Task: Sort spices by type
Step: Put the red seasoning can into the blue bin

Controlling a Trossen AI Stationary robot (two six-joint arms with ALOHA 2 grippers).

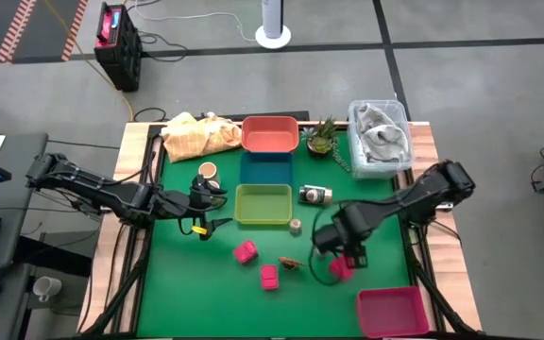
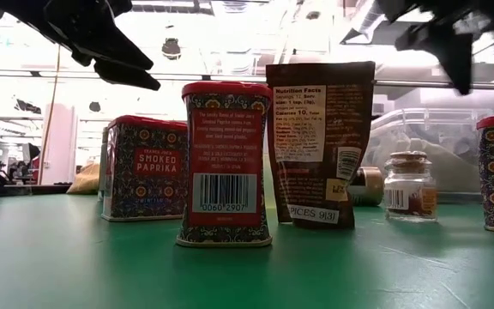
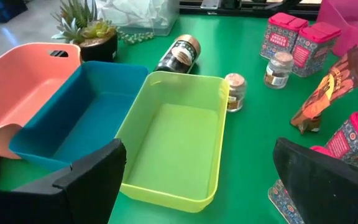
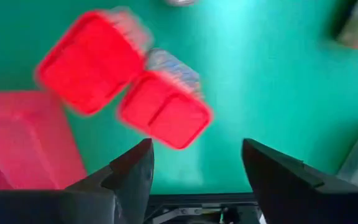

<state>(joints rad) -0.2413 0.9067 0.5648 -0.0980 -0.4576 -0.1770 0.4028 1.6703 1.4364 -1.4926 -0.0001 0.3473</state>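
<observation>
Spices: two red-lidded tins (image 4: 129, 87) side by side just beneath right tool (image 4: 197, 165), jaws parted, holding nothing, presumably lined up above them. Left tool (image 3: 194, 180) wide open, empty, beside green bin (image 3: 173, 134).

A green-topped table (image 1: 187, 283) is carrying everything. Paprika tins (image 1: 245, 251), jars (image 1: 314, 195) and a brown pouch (image 1: 292, 263) are sitting mid-table. Bins (image 1: 263, 204) are running in from the far edge, with a pink one at the near right.

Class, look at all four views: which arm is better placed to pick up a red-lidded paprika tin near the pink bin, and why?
Right. The right gripper hovers over two paprika tins beside the pink bin, fingers open. The left gripper waits open across the table by the yellow-green bin.
</observation>
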